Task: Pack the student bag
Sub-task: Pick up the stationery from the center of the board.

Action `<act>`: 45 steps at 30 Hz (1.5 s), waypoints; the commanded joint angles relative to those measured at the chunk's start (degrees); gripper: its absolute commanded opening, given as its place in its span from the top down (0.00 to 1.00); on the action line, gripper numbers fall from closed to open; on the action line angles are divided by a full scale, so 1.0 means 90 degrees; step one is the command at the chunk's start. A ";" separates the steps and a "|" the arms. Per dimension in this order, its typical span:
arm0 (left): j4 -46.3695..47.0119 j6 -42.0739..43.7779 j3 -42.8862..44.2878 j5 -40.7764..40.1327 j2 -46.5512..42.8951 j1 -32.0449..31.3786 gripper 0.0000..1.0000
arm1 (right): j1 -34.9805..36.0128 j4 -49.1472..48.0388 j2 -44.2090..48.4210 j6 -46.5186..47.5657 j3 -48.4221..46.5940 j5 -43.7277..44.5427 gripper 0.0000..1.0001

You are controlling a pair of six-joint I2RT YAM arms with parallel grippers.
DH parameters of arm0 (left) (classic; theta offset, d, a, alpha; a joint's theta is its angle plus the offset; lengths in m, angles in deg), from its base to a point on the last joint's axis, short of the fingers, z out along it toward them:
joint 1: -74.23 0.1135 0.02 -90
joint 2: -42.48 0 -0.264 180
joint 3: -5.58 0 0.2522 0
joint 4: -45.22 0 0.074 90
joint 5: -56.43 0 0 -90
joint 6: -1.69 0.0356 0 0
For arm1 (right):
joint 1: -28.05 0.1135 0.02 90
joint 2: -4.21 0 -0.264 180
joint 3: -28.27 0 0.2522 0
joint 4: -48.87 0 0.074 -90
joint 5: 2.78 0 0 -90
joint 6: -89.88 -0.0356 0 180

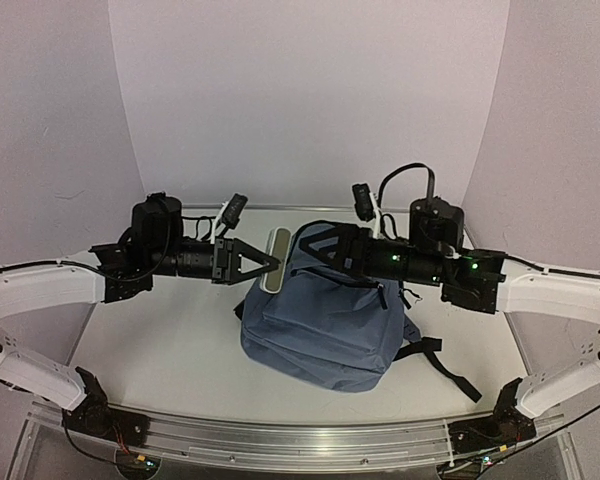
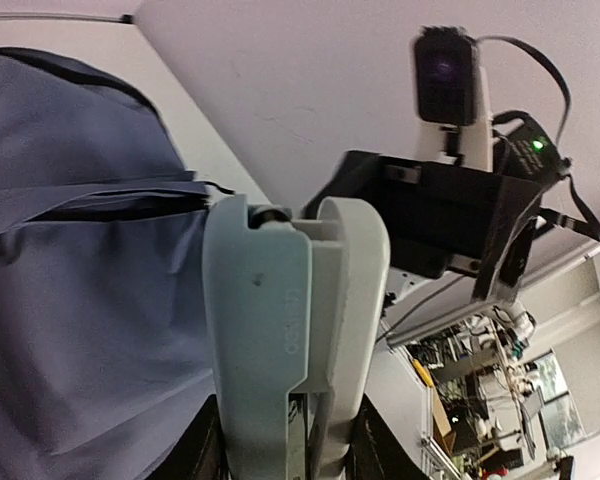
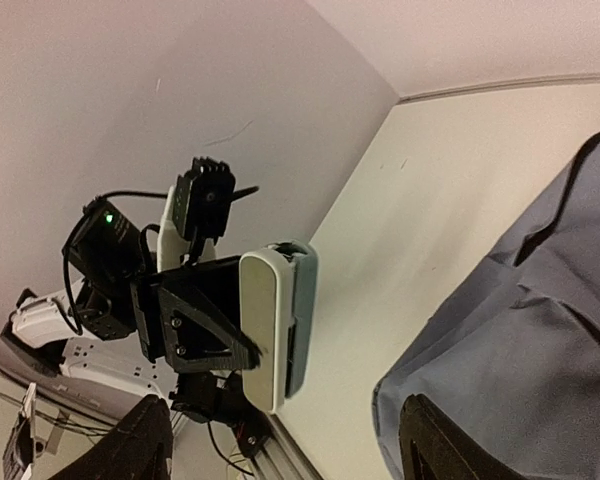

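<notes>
The blue-grey student bag lies in the middle of the table with its top toward the back; it also shows in the left wrist view and the right wrist view. My left gripper is shut on a pale green and white stapler-like case, held in the air at the bag's top left corner. The case fills the left wrist view and shows in the right wrist view. My right gripper hovers over the bag's top edge with its jaws wide apart; one finger overlaps the fabric.
Black straps trail from the bag toward the right front of the white table. Pale walls close off the back and sides. A metal rail runs along the near edge. The right arm's wrist is close to the case.
</notes>
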 commanded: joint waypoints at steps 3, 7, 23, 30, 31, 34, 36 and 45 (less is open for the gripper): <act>0.1574 -0.0092 0.0493 0.0680 0.0386 -0.0602 0.79 | 0.0168 -0.1274 -0.0390 -0.0382 -0.0208 -0.0575 0.25; 0.1750 -0.0204 0.0516 0.0805 0.0548 -0.0803 0.79 | 0.0180 -0.1584 -0.0437 -0.0385 -0.0077 -0.0703 0.26; 0.2651 -0.0775 0.0266 0.0969 0.0595 -0.0962 0.82 | 0.0287 -0.2357 -0.0600 -0.0497 0.0133 -0.1464 0.64; 0.2198 -0.0845 0.0086 0.0335 0.0478 -0.0962 0.52 | 0.0333 -0.2351 -0.0293 -0.0313 0.0346 -0.0701 1.00; 0.1921 -0.0859 0.0020 0.0020 0.0399 -0.0962 0.44 | 0.0333 -0.2167 -0.0156 -0.0203 0.0391 -0.0387 1.00; 0.0332 -0.1148 -0.0239 -0.1570 0.0101 -0.0962 0.28 | 0.0333 -0.1000 0.0305 0.0373 0.0264 0.0944 1.00; -0.0984 -0.1527 -0.0390 -0.2892 -0.0106 -0.0962 0.23 | 0.0333 0.0024 0.0554 0.0755 0.0019 0.2047 1.00; -0.1603 -0.3734 -0.1675 -0.3724 -0.0232 -0.1029 0.18 | 0.0329 0.2302 0.0831 0.1324 -0.0533 0.4433 1.00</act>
